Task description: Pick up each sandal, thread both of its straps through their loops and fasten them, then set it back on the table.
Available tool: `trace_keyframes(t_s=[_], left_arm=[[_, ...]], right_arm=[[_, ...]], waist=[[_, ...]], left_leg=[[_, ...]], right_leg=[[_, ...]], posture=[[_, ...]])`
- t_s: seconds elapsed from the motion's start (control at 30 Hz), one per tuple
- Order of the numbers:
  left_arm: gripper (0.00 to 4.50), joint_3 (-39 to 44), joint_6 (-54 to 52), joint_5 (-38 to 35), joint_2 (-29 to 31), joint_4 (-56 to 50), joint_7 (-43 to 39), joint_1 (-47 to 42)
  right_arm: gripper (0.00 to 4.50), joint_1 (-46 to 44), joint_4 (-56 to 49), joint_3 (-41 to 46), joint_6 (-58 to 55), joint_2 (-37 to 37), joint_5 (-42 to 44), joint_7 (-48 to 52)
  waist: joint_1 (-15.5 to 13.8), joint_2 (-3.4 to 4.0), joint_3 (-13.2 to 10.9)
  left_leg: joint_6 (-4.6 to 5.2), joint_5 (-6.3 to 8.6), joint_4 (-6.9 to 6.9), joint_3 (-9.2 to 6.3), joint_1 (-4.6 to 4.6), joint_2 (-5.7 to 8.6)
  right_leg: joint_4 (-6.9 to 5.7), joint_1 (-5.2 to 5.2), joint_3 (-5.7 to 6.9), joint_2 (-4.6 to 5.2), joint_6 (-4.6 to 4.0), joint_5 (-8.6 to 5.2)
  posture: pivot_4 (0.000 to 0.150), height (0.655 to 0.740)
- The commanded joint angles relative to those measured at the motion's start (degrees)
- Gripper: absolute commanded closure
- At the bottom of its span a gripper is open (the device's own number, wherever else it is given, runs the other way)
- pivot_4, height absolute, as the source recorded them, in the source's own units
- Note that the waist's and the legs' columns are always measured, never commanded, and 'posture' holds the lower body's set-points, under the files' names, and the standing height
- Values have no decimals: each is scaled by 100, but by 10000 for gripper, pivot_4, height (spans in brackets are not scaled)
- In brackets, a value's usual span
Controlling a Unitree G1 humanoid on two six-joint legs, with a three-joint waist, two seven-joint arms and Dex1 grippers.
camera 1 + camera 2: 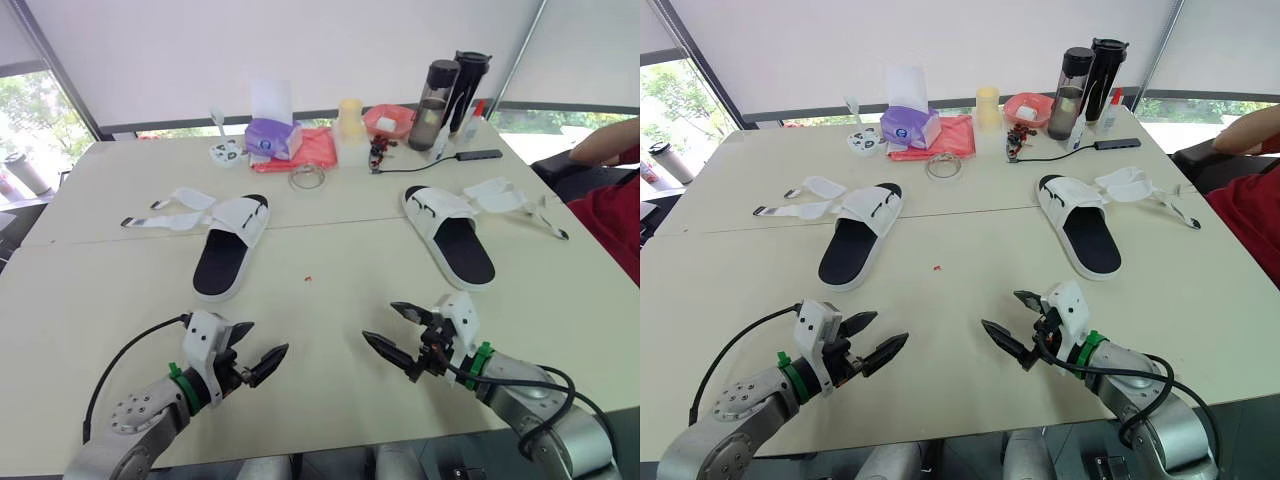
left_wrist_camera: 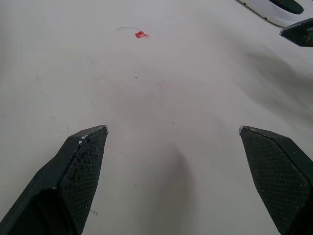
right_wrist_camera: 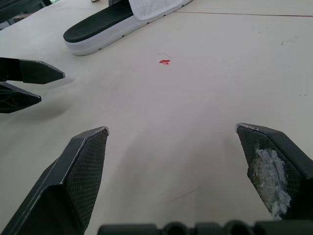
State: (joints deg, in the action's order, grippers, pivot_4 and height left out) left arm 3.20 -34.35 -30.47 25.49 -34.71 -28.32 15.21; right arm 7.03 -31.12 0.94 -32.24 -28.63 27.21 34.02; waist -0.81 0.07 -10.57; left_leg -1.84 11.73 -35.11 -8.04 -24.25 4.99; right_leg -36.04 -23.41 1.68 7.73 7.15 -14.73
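Note:
Two white sandals with black footbeds lie on the cream table (image 1: pixel 330 300). The left sandal (image 1: pixel 228 245) has its unfastened straps (image 1: pixel 165 215) spread out to its left. The right sandal (image 1: pixel 452 235) has its loose straps (image 1: pixel 515 200) trailing to its right. My left gripper (image 1: pixel 262 345) hovers open over the near table, well short of the left sandal, with nothing in it. My right gripper (image 1: pixel 383 325) is also open and empty, near the front edge, facing the left gripper (image 3: pixel 24 83). The right wrist view shows the left sandal (image 3: pixel 107 22) beyond the right gripper (image 3: pixel 171 128).
A small red speck (image 1: pixel 309 277) lies mid-table. Along the far edge stand a purple tissue pack (image 1: pixel 272 137), a red cloth (image 1: pixel 312 150), a yellow cup (image 1: pixel 350 120), a red bowl (image 1: pixel 390 120), two dark bottles (image 1: pixel 435 105) and a cabled hub (image 1: pixel 480 155). A person in red (image 1: pixel 610 215) sits at the right.

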Motion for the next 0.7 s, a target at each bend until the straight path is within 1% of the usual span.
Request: trace_keyframes(t_s=[0.03,0.2,0.4,0.7], left_arm=[[217,116,98,-84,45,-121,-61,-92],[217,132,98,-79,103,-156,-94,-156],[217,163,57,-151,-14,-129,5,-178],[217,106,11,-141,-20,60,99,-603]], right_arm=[[0,31,-129,106,-18,-23,51,-59],[0,-22,-112,98,-85,-22,144,-29],[0,-63,-104,104,-58,10,125,-83],[0,-187,5,291,-111,179,265,-312]], waist=[[0,0,0],[1,0,0],[1,0,0],[-1,0,0]], left_leg=[[2,-1,0,0,0,0],[9,-5,-1,1,0,-1],[13,-7,0,2,0,-1],[13,-8,-2,2,0,-1]], right_leg=[[-1,0,0,0,0,0],[-1,0,0,0,0,0],[-1,-1,0,0,0,0],[-2,0,0,-1,0,1]], posture=[[1500,7400],[1500,7400],[1500,7400],[1500,7400]])
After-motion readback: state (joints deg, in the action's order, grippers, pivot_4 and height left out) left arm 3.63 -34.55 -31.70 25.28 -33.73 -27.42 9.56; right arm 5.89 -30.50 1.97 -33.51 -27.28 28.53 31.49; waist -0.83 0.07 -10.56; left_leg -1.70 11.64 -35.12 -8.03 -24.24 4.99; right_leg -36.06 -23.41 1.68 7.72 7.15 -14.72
